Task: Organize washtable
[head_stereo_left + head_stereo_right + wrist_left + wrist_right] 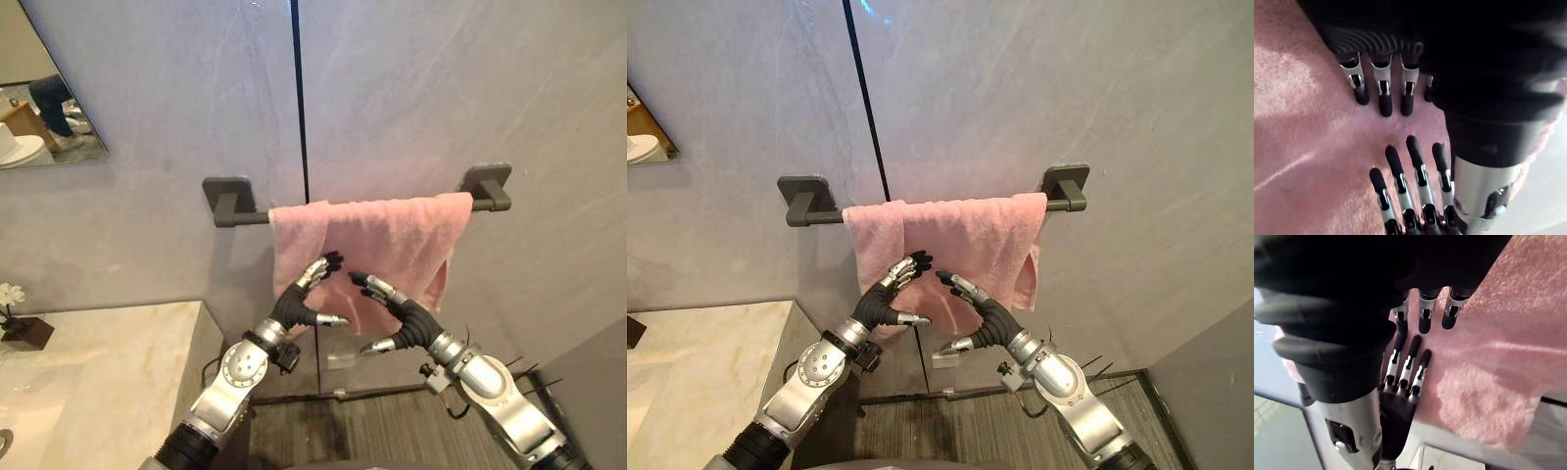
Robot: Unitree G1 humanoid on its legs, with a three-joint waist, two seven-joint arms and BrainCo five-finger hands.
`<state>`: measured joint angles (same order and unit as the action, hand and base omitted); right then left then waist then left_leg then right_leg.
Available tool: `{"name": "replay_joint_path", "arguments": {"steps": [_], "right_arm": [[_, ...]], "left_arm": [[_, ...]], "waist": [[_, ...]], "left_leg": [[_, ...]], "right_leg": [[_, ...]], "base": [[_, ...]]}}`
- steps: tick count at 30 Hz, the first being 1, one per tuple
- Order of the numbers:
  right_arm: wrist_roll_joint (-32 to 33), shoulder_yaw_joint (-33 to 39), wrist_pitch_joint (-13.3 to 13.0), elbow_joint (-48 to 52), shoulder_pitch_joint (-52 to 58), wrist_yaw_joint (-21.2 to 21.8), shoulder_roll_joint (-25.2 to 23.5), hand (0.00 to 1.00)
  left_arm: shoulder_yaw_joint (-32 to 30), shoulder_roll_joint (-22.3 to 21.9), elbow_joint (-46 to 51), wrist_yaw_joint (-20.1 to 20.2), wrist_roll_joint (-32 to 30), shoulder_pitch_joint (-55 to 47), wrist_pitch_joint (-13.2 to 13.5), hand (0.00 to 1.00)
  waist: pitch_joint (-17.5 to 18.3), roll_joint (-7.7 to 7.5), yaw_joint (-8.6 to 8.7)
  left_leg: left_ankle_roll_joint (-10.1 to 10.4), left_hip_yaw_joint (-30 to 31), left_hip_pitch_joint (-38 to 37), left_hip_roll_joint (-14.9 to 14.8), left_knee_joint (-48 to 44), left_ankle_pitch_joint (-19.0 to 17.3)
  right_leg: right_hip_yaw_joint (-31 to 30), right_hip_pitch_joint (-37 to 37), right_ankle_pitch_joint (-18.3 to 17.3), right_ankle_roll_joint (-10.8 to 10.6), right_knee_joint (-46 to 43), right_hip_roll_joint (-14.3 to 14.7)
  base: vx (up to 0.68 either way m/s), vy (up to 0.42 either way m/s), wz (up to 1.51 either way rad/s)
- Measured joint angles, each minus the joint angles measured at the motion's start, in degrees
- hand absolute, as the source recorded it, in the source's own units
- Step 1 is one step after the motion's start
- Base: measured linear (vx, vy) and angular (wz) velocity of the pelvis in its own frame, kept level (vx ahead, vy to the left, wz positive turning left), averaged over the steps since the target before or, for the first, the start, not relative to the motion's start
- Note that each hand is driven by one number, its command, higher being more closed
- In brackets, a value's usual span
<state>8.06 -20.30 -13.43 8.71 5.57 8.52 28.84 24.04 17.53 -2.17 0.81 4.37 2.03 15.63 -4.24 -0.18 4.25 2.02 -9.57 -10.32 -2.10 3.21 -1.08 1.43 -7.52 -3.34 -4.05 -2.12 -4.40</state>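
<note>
A pink towel (392, 245) hangs bunched over a dark grey towel bar (231, 204) on the grey wall. Both hands are raised in front of its lower half, fingertips facing each other a few centimetres apart. My left hand (299, 302) is open with relaxed fingers close to the cloth near the towel's left edge. My right hand (402, 315) is open as well, lightly bent, with its thumb pointing left. The left wrist view shows its own fingers (1382, 93) over the towel (1303, 122). The right wrist view shows its fingers (1425, 313) over the towel (1488, 372). Neither hand grips cloth.
A marble washtable top (98, 372) lies at lower left, with a white flower in a dark block (15, 313) at its far edge. A mirror (39, 108) hangs at upper left. Below the towel is striped flooring (343, 431). A grey panel (598, 382) stands at lower right.
</note>
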Motion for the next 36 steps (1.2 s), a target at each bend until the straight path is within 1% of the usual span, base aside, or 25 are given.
{"name": "replay_joint_path", "arguments": {"steps": [2,3,6,8,10,12,15,19,23,26,32,36], "right_arm": [[-3.49,2.92,-0.01,-1.34,0.98,-2.32,-3.54,0.0],[-4.55,3.58,-0.01,-1.65,1.23,-2.76,-4.36,0.0],[-6.85,5.09,-0.15,-3.01,1.55,-4.4,-6.47,0.0],[-8.81,6.92,-0.15,-3.8,2.5,-5.98,-8.69,0.0],[-9.71,8.88,-0.15,-3.87,3.79,-7.22,-10.17,0.0],[-10.51,11.24,-0.15,-3.9,5.03,-7.71,-11.85,0.0],[-10.51,15.28,-0.14,-3.9,7.69,-9.14,-15.03,0.0],[-10.35,18.65,-0.13,-3.9,9.86,-9.81,-17.06,0.0],[-9.25,21.58,-0.15,-3.88,12.0,-9.79,-19.36,0.0],[-7.73,23.93,-0.18,-3.88,13.5,-9.79,-21.23,0.0],[-7.55,27.56,-0.24,-3.88,15.87,-9.82,-23.19,0.0],[-7.69,28.99,-0.23,-4.12,17.22,-9.86,-24.03,0.0]], "left_arm": [[-0.54,-1.72,-1.49,-2.42,-3.8,0.39,0.02,0.0],[-0.58,-2.22,-2.13,-2.95,-5.21,0.41,0.04,0.0],[-1.28,-3.37,-3.48,-4.46,-7.61,0.42,0.03,0.0],[-2.45,-4.08,-3.72,-6.13,-9.6,0.42,0.06,0.0],[-2.79,-4.39,-4.76,-7.19,-10.52,0.37,0.32,0.0],[-4.54,-5.51,-5.03,-7.24,-11.82,0.1,0.35,0.0],[-7.01,-7.28,-5.01,-7.46,-12.0,-1.5,0.69,0.0],[-10.06,-8.97,-4.93,-8.42,-12.35,-3.14,0.86,0.0],[-13.74,-10.12,-4.83,-9.75,-12.34,-5.16,0.62,0.0],[-16.89,-10.76,-4.58,-10.89,-12.33,-6.3,-0.23,0.0],[-22.48,-11.79,-1.86,-11.26,-12.12,-10.13,-0.74,0.0],[-23.53,-11.95,-1.29,-11.07,-11.34,-13.01,-0.74,0.0]], "waist": [[-0.04,-0.06,0.05],[-0.04,-0.07,0.06],[-0.13,-0.22,0.47],[-0.45,-0.55,1.09],[-0.56,-0.73,1.2],[-0.63,-0.79,1.26],[-0.71,-0.87,1.33],[-0.72,-0.81,1.34],[-0.73,-0.83,1.36],[-0.81,-0.9,1.28],[-1.28,-0.95,1.25],[-1.5,-0.85,1.25]], "left_leg": [[-0.01,0.19,0.12,0.08,0.01,0.0],[-0.01,0.23,0.13,0.13,0.03,0.0],[-0.01,0.27,0.12,0.18,0.09,0.01],[-0.03,0.35,0.13,0.16,0.12,0.02],[-0.03,0.36,0.12,0.14,0.22,0.02],[-0.05,0.31,0.14,0.29,0.27,0.03],[-0.05,0.24,0.2,0.23,0.33,0.03],[-0.05,0.09,0.73,0.14,0.3,0.03],[-0.04,0.06,0.72,0.09,0.27,0.03],[-0.04,0.06,0.73,0.08,0.26,0.01],[-0.15,0.04,0.91,0.08,-0.02,-0.13],[-0.2,0.13,1.02,0.11,-0.03,-0.18]], "right_leg": [[0.15,-0.02,-0.07,-0.03,0.09,-0.17],[0.19,-0.04,-0.08,-0.05,0.13,-0.23],[0.2,-0.04,-0.1,-0.08,0.14,-0.31],[0.27,-0.04,-0.11,-0.09,0.13,-0.33],[0.26,-0.01,-0.12,-0.11,0.14,-0.36],[0.21,0.08,-0.11,-0.13,0.15,-0.34],[0.19,0.18,-0.11,-0.12,0.24,-0.27],[0.21,0.83,-0.09,-0.13,0.24,-0.14],[0.19,0.83,-0.09,-0.12,0.29,-0.08],[0.17,0.83,-0.09,-0.12,0.35,-0.09],[0.14,0.83,-0.09,-0.13,0.34,-0.14],[0.17,0.83,-0.1,-0.14,0.37,-0.22]], "base": [[0.0,0.0,0.05],[0.0,0.0,0.0],[0.0,0.0,0.0],[0.0,0.0,0.0],[0.0,0.0,0.0],[0.0,0.0,0.0],[0.0,0.0,0.0],[0.0,0.0,-0.02],[0.0,0.0,0.0],[0.0,0.0,0.0],[0.0,0.0,0.0],[0.0,0.0,0.0]]}}
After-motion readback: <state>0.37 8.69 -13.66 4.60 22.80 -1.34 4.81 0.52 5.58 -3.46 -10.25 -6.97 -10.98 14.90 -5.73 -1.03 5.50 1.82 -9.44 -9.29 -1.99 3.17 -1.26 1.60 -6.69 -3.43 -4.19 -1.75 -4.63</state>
